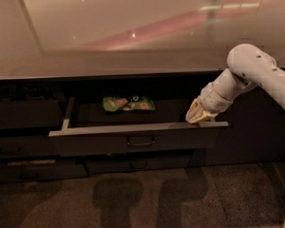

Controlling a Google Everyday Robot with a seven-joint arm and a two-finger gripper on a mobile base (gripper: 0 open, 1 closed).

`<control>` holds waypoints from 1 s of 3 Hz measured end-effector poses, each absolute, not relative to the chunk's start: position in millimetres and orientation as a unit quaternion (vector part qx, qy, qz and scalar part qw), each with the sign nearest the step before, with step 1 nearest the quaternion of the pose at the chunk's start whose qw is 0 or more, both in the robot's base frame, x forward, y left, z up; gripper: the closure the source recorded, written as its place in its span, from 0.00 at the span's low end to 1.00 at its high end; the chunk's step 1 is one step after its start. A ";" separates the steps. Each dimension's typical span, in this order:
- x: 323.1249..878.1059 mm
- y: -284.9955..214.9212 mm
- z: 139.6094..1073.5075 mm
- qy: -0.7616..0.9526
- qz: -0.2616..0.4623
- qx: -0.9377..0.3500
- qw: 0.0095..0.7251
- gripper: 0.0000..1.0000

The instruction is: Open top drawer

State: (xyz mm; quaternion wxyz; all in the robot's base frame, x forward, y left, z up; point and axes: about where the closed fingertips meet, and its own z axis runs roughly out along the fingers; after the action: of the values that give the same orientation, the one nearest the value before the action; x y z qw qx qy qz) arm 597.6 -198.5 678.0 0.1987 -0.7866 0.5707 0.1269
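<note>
**One drawer out, claw at its right end**

The claw sits low at the right end of the drawer's pale front rim, touching it or just above. It is shut. Its white arm reaches in from the right. The drawer stands pulled out under the bench, with its loop handle at centre front. A green packet lies inside, towards the back.

Smooth pale pincer at matt drawer
</note>
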 end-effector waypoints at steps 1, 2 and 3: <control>597.6 -198.4 677.8 0.571 0.127 -0.787 0.198 1.00; 599.2 -179.2 675.4 0.563 0.125 -0.797 0.181 1.00; 599.3 -179.3 675.2 0.563 0.125 -0.797 0.181 1.00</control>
State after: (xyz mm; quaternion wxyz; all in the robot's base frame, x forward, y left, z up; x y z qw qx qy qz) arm 599.3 -179.3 675.2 0.1806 -0.7968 0.5630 0.1248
